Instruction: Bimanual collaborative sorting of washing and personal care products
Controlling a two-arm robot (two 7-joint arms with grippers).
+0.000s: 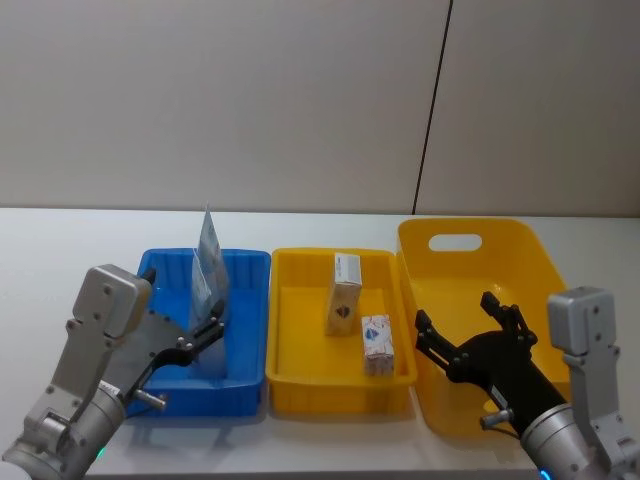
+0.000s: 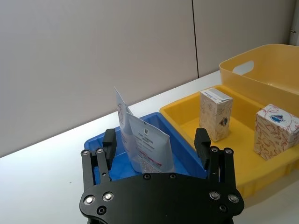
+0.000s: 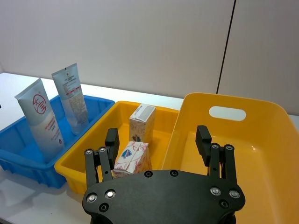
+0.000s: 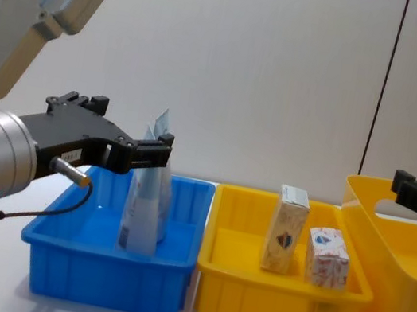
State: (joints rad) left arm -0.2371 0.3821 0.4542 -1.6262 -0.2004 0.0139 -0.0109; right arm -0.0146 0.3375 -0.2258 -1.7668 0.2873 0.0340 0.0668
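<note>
A white table (image 1: 70,235) carries three bins in a row before a plain grey wall (image 1: 250,100) crossed by one dark vertical seam. The left gripper (image 1: 212,322) hangs over the near part of the blue bin (image 1: 240,254), its fingers spread wide and holding nothing. Seen from its wrist, the two pouches (image 2: 147,147) stand in the gap ahead of the fingers and touch neither. In the head view the fingers cover the pouches' lower part. The right gripper (image 1: 456,318) hovers over the deep yellow bin (image 1: 520,255), also spread wide and empty, and its body hides part of that bin's floor. The blue bin, on the robot's left, holds the pale pouches upright, one behind the other. The shallow yellow bin (image 1: 300,398) sits in the middle, just beside both neighbours. It holds the tall carton (image 1: 345,295) standing upright and, just beside it and nearer the robot, the small patterned box (image 1: 377,343). The deep yellow bin, on the right, has a handle slot in its far wall.
</note>
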